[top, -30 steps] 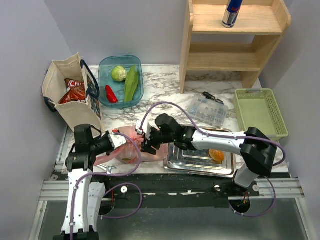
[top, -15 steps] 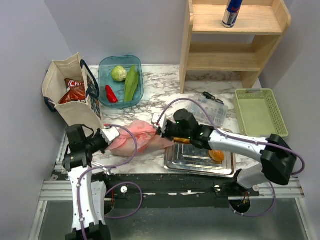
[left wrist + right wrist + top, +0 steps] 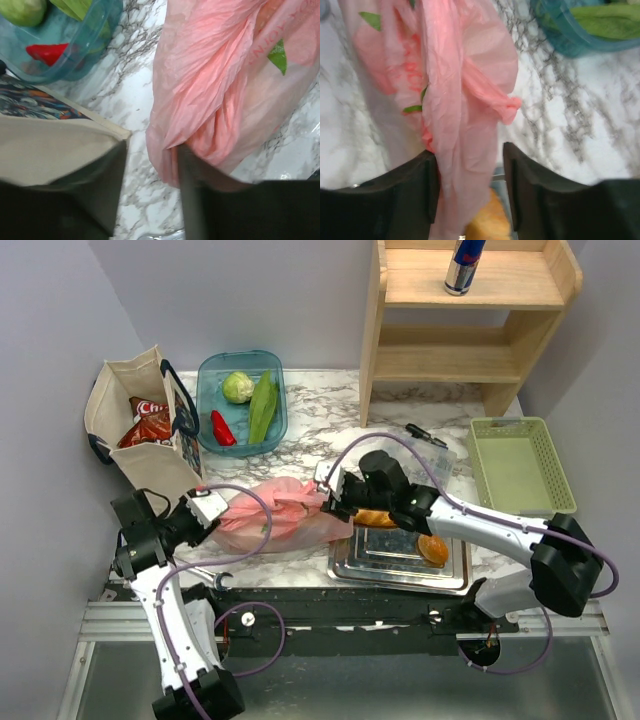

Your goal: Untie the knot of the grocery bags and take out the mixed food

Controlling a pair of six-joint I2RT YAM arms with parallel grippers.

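The pink plastic bag lies on the marble, between my two grippers. My left gripper is at its left end with the jaws open; in the left wrist view the bag only rests against the right finger. My right gripper is at the bag's right end, also open; loose pink plastic hangs between its fingers. A twisted handle end sticks out. I cannot make out the knot. The canvas tote stands at the left with red chip bags in it.
A blue tub behind the bag holds a green cabbage, a red pepper and a leafy green. A metal tray with a baguette and bun lies under the right arm. Clear box, green basket, wooden shelf.
Both grippers pulled the bag's ends apart, left going left and right going right, then opened and let go. The bag is about as long as before and still bulges.
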